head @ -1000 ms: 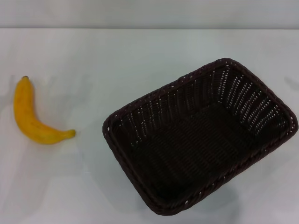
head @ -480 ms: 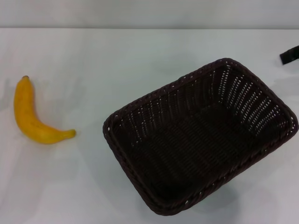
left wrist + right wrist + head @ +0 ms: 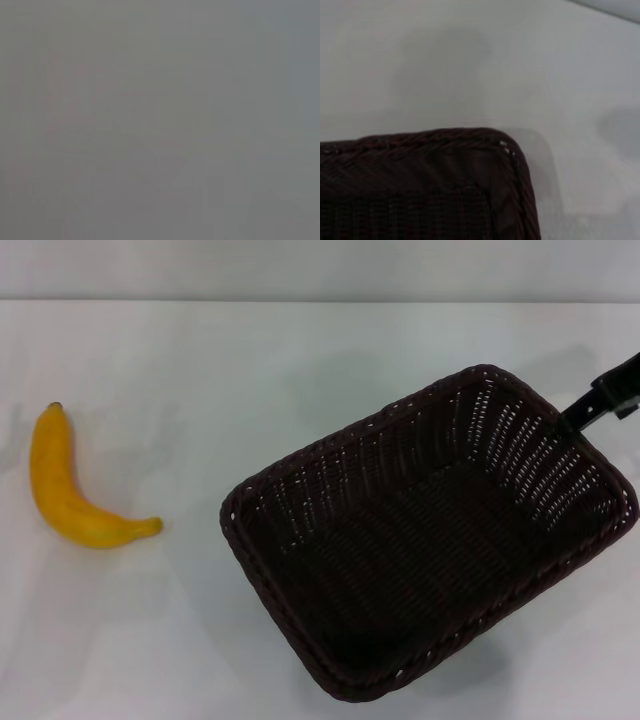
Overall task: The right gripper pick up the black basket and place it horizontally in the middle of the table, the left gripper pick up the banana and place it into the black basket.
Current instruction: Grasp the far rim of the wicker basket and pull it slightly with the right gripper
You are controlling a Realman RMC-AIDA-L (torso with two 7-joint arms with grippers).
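Observation:
The black basket (image 3: 430,540) is a large dark woven wicker basket. It sits at an angle on the white table (image 3: 250,370), right of centre. My right gripper (image 3: 582,412) comes in from the right edge, and one black finger reaches the basket's far right rim. The right wrist view shows a corner of the basket (image 3: 445,185) close below, with no fingers in sight. The yellow banana (image 3: 62,490) lies at the far left of the table, apart from the basket. My left gripper is out of view. The left wrist view is plain grey.
The table's pale grey far edge (image 3: 320,285) runs across the top. Bare tabletop lies between the banana and the basket.
My right gripper has come in from the right edge and moved left and down to the basket's far right rim. The basket and the banana have not moved.

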